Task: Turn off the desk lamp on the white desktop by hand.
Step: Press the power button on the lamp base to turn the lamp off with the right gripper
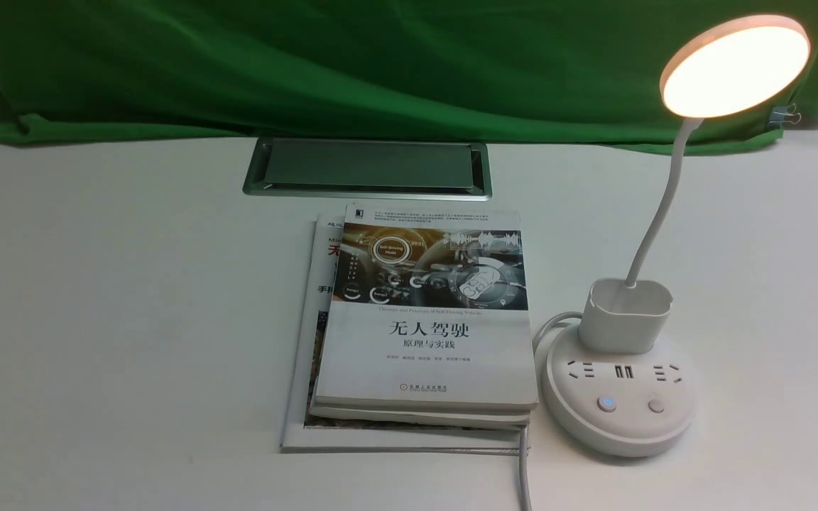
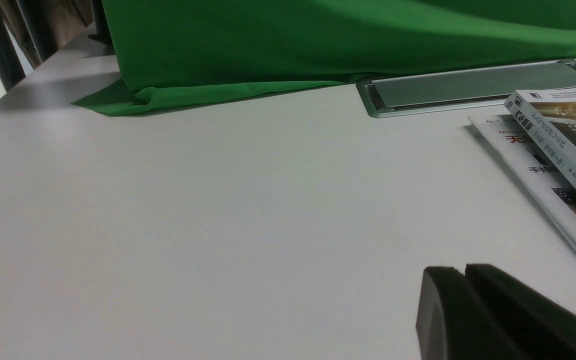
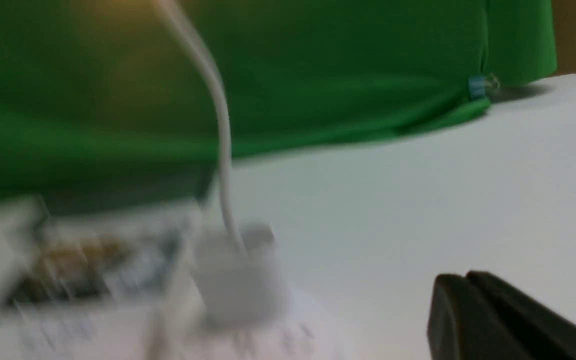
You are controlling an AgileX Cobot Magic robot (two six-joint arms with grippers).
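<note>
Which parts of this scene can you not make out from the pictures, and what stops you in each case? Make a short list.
- Lamp head: cut off by the right wrist view's top edge.
- Socket base buttons: below the right wrist view's frame.
- Lower book's cover: mostly hidden in the front view by the books on it.
- Small print above the publisher's name: too small in the front view.
- Book cover lettering: blurred in the right wrist view.

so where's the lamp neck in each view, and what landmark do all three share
Front view: the lamp neck rises at the right, from the cup-shaped holder up to the lit lamp head.
Left wrist view: not in it.
Right wrist view: left of the picture's middle, running from the top edge down to the holder.
Shared landmark: the green cloth along the back in all three.
</note>
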